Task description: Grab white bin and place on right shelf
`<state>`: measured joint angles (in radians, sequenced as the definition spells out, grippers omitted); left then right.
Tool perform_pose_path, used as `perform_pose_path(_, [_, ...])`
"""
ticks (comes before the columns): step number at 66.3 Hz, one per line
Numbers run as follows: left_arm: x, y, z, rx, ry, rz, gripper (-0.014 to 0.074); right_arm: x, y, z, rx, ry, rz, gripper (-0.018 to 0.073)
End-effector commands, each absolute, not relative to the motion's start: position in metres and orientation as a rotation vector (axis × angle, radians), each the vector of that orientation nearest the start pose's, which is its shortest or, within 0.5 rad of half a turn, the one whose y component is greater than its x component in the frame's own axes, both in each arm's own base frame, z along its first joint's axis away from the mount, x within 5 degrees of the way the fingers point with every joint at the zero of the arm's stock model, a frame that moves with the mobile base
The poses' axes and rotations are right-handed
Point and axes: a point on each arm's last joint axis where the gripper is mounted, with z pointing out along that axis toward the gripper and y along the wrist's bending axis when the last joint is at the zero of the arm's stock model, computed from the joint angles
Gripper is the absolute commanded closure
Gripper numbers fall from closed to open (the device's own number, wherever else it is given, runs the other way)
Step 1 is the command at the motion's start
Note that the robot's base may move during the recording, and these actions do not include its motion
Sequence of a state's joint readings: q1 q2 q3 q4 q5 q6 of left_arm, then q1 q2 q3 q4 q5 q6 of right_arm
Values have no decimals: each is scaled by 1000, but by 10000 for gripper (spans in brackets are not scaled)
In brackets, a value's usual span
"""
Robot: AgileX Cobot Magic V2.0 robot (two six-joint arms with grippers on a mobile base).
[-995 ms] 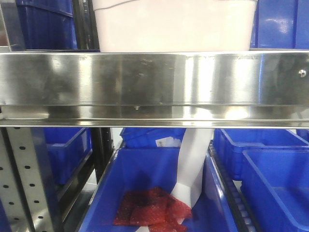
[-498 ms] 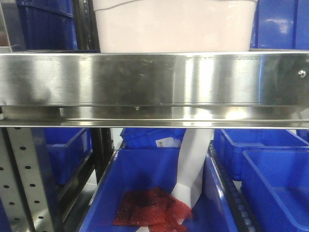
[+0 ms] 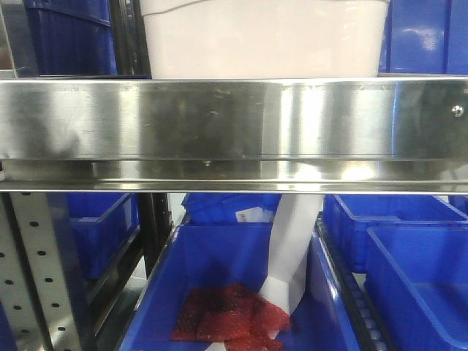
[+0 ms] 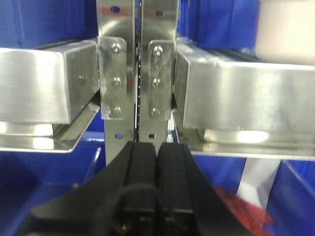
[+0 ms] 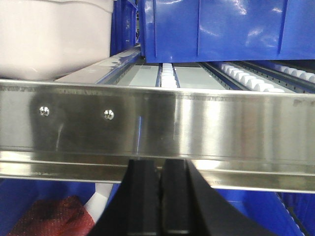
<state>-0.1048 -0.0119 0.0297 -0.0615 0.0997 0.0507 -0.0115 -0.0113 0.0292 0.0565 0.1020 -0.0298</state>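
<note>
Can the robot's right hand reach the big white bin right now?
Probably not yet. The right hand is shut and sits below the shelf's steel front edge, while the white bin rests above it, off to the left.

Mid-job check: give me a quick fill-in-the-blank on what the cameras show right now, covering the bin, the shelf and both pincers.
1. The white bin sits on the right shelf, and the bins beside it are ____ in colour.
2. The left pincer is ____, its pads together and holding nothing.
3. The right pincer hangs just below the shelf's ____ metal front edge.
4. In the lower blue bin lies a ____ crinkly packet.

Missing words: blue; shut; brushed; red
</note>
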Motion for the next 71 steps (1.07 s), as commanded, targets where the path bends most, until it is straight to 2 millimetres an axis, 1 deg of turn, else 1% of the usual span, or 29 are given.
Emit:
perform_pose_path(1, [55,-6,205,51,1488,-125,722,55,0,204,13,1501,3,528])
perform_pose_path(71, [55,-6,205,35,1489,-142,722,55,0,204,13,1501,3,528])
